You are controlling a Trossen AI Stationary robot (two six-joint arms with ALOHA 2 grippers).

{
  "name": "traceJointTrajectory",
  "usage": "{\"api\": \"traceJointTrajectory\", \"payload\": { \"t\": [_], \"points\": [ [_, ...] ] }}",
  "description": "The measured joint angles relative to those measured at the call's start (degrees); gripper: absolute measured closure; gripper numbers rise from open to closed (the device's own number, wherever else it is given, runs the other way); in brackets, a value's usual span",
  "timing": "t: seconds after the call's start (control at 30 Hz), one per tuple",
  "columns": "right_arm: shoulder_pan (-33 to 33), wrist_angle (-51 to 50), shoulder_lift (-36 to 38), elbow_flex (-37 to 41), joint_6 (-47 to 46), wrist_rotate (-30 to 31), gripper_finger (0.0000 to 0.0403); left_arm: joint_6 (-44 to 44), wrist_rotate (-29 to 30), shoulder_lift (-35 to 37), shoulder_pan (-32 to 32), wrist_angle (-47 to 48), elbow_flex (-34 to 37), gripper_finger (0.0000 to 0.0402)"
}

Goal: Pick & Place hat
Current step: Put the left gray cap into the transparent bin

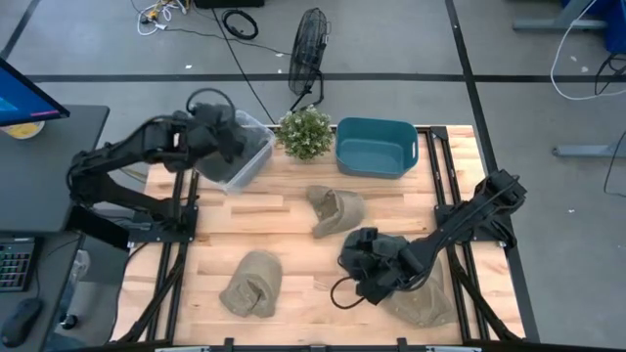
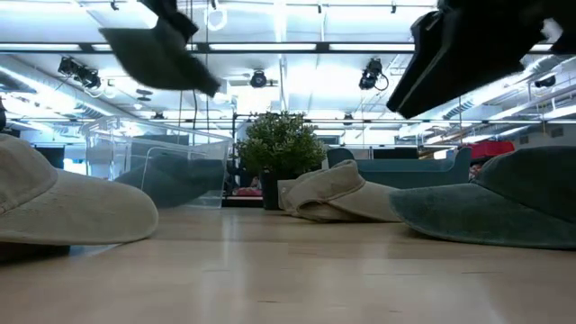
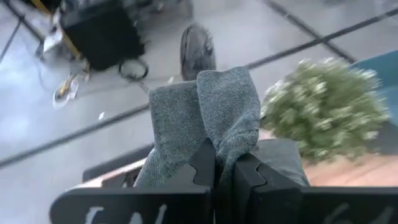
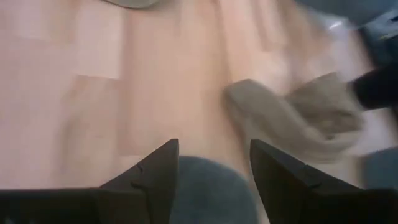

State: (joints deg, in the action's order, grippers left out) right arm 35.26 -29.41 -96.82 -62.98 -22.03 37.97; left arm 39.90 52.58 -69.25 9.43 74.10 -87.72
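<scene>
Left gripper (image 3: 225, 167) pinches a grey hat (image 3: 205, 118) above the clear bin (image 1: 245, 156), apparently for dropping, while the right gripper (image 4: 214, 163), fingers half open, hovers over a counter (image 1: 284, 220) hat (image 4: 208, 193).

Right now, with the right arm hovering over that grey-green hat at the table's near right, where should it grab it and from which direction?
Take the grey-green hat by its brim edge, coming straight down from above. It sits crown up on the table, so a thin fold of brim suits the fingers better than the broad crown. The right end effector is open above it; the left end effector holds a grey hat.
</scene>
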Motion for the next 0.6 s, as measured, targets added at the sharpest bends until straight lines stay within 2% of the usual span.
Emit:
{"api": "traceJointTrajectory", "payload": {
  "t": [0.07, 0.17, 0.33, 0.6],
  "points": [
    [-0.1, -0.2, 1.6, 0.0, -0.2, -3.4, 0.0199, -0.2, -1.7, 0.0, 3.0, -0.1, 0.0, 0.0384],
    [-0.1, -0.8, 4.6, -0.1, 0.0, -4.2, 0.0199, -1.9, -2.7, 0.0, 7.1, -2.2, 1.5, 0.0384],
    [-0.3, -1.7, 9.5, -0.1, 0.1, -4.3, 0.0199, -6.0, -6.6, 0.4, 13.7, -11.5, 10.4, 0.0383],
    [-0.3, -2.1, 11.5, -0.1, 0.2, -4.5, 0.0199, -16.4, -7.1, 0.4, 21.7, -35.1, 26.2, 0.0382]
  ]
}}
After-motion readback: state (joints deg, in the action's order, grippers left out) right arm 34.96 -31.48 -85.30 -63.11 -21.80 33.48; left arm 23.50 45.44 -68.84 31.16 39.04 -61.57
